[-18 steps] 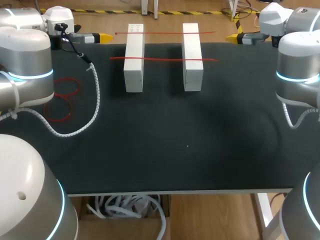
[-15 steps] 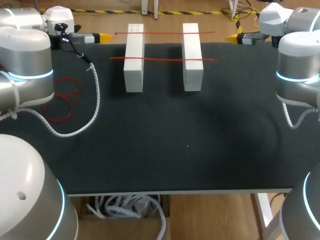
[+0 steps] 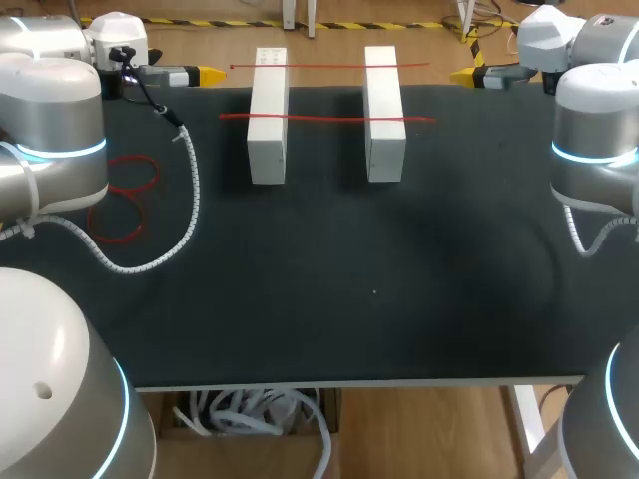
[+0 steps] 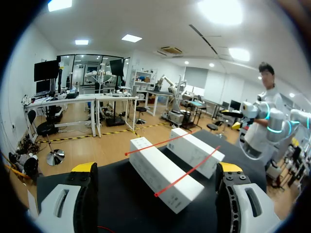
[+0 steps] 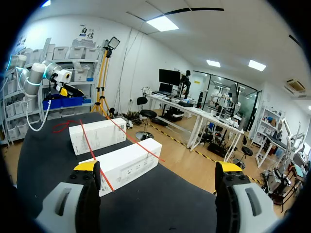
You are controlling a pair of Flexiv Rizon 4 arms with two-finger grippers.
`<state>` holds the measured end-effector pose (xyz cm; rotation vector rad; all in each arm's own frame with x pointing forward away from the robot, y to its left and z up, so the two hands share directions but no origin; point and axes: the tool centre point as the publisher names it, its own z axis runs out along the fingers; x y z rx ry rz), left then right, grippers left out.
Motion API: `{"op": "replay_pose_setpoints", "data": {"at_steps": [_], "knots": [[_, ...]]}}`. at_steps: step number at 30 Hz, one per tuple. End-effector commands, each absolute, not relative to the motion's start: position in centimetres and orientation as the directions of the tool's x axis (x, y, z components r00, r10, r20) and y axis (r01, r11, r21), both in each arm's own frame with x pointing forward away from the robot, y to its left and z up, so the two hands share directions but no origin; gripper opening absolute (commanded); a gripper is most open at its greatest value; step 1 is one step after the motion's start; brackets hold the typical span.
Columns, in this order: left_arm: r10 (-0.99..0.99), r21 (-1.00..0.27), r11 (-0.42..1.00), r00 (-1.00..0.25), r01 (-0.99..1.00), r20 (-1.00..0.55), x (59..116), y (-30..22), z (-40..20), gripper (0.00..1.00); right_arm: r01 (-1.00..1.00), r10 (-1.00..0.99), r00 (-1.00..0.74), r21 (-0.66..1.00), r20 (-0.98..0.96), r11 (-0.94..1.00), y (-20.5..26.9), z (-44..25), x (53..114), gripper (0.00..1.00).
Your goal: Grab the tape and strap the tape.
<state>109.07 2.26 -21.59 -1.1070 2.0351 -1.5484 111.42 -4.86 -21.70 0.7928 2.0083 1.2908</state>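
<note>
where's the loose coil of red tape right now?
Head view: the loose red tape coil lies on the black table's left side, beside the left arm, left of the white spiral-wrapped cable.

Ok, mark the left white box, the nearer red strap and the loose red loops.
left white box (image 3: 268, 95): head view, top face between the straps.
nearer red strap (image 3: 324, 118): head view, span between the boxes.
loose red loops (image 3: 135, 158): head view, upper loop's far arc.
</note>
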Motion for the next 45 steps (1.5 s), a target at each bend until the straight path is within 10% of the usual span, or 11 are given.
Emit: {"op": "replay_pose_setpoints", "data": {"at_steps": [1, 19, 21, 24, 26, 30, 34, 39, 45], "knots": [[-0.755, -0.926, 0.093, -0.632, -0.365, 0.173, 109.0, 2.3, -21.7, 1.0, 0.155, 0.756, -0.631, 0.926, -0.175, 0.344, -4.9, -21.7, 111.4, 1.0], [-0.374, -0.914, 0.383, -0.927, -0.131, -0.025, 107.5, 1.2, -28.1, 1.0, 0.155, 0.756, -0.631, 0.926, -0.175, 0.344, -4.9, -21.7, 111.4, 1.0], [-0.382, -0.907, 0.397, -0.924, -0.143, -0.021, 107.7, 0.8, -28.8, 0.36, 0.155, 0.756, -0.631, 0.926, -0.175, 0.344, -4.9, -21.7, 111.4, 1.0], [-0.37, -0.922, 0.37, -0.928, -0.117, -0.031, 107.8, 0.5, -28.9, 0.73, 0.155, 0.756, -0.631, 0.926, -0.175, 0.344, -4.9, -21.7, 111.4, 1.0], [-0.371, -0.927, 0.361, -0.928, -0.105, -0.039, 108.0, 0.4, -28.9, 0.6, 0.155, 0.756, -0.631, 0.926, -0.175, 0.344, -4.9, -21.7, 111.4, 1.0], [-0.368, -0.94, 0.334, -0.928, -0.076, -0.056, 108.2, 0.1, -28.9, 0.8, 0.155, 0.756, -0.631, 0.926, -0.175, 0.344, -4.9, -21.7, 111.4, 1.0], [-0.325, -0.943, 0.33, -0.943, -0.048, -0.066, 107.9, -0.4, -29.0, 0.77, 0.155, 0.756, -0.631, 0.926, -0.175, 0.344, -4.9, -21.7, 111.4, 1.0], [-0.307, -0.944, 0.326, -0.95, -0.042, -0.063, 107.9, -0.6, -29.9, 0.36, 0.155, 0.756, -0.631, 0.926, -0.175, 0.344, -4.9, -21.7, 111.4, 1.0], [-0.28, -0.957, 0.29, -0.959, -0.032, -0.052, 107.9, -0.4, -30.5, 0.42, 0.155, 0.756, -0.631, 0.926, -0.175, 0.344, -4.9, -21.7, 111.4, 1.0]]}}
